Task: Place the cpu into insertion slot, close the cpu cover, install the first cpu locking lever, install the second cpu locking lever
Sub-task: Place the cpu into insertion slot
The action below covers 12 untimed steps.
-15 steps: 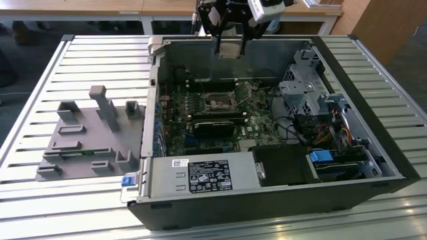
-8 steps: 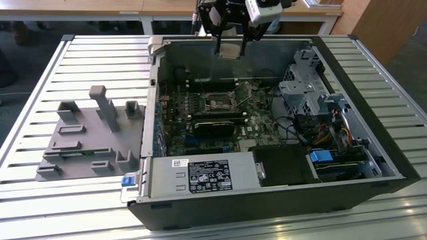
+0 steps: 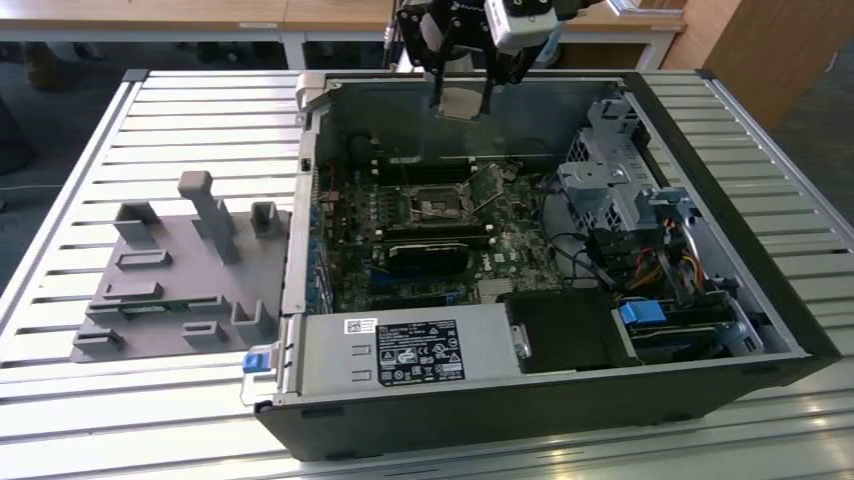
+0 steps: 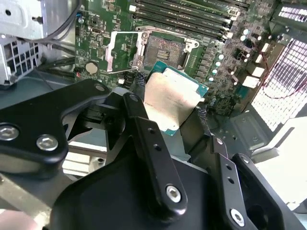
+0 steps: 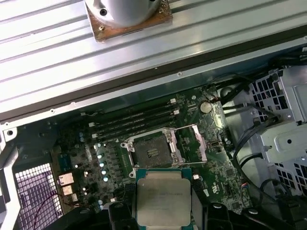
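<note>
End effector [image 3: 462,98] holds cpu [image 5: 163,199] above insertion slot [image 5: 151,151].

The black matte gripper [image 4: 171,99] has flat link bars [image 4: 153,153] with rounded ends. Bright silver round screws [image 4: 173,193] sit in the joints of these bars, and small dark holes run along each bar. In the exterior view, a silver-white cylindrical housing [image 3: 518,22] sits just above the gripper, beside black brackets [image 3: 427,35].
</note>
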Each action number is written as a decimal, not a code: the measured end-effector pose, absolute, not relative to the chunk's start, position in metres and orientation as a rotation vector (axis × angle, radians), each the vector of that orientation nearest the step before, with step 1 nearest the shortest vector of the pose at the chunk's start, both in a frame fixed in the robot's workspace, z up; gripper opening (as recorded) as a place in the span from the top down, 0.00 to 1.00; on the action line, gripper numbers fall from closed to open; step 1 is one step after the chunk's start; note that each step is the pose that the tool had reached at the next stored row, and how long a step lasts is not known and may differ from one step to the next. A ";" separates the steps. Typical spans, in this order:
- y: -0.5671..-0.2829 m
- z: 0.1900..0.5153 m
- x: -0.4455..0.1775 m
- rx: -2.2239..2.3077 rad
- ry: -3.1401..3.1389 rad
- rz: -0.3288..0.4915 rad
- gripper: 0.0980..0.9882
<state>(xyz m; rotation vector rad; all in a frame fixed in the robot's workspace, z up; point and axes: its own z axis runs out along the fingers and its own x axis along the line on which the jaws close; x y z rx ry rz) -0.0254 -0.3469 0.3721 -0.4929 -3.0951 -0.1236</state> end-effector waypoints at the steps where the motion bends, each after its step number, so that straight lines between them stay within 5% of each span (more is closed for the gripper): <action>1: -0.347 0.372 -0.025 -0.505 -3.093 -0.124 0.50; 12: -0.347 0.371 -0.025 -0.628 -3.074 -0.124 0.50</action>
